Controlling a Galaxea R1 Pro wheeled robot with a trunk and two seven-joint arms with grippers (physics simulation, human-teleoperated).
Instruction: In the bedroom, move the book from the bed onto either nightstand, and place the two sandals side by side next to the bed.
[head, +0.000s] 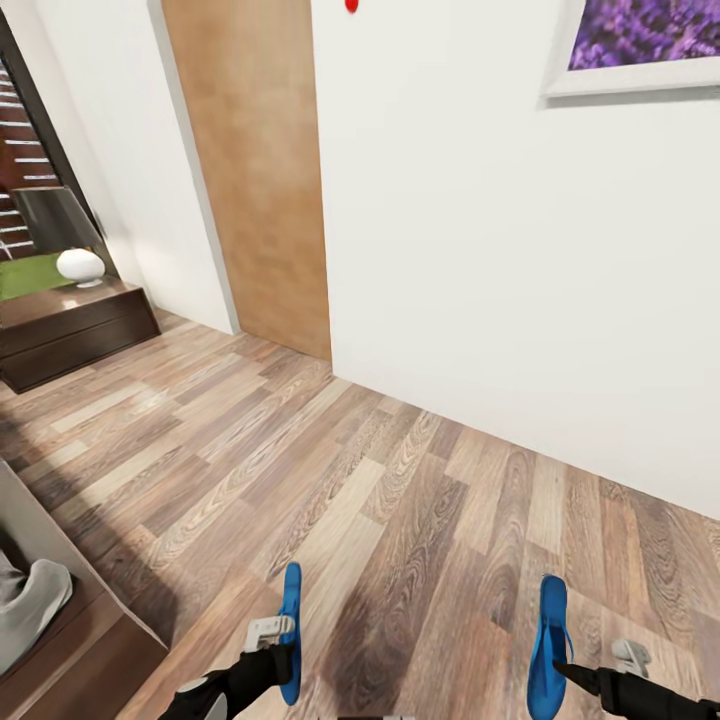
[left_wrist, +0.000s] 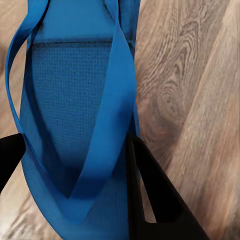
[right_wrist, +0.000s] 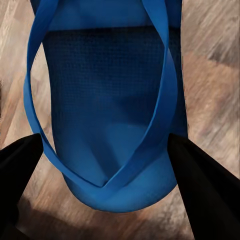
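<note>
Both sandals (head: 290, 630) held above wood-plank floor (head: 400, 520), white wall (head: 480, 250) beyond.

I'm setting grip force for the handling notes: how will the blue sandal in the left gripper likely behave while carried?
The sandal looks thin and flat, so probably light. Its narrow straps arch loosely over the sole, so they likely flex. The left gripper pinches it across one end, and the rest sticks out unsupported, so it may sag or swing.
</note>
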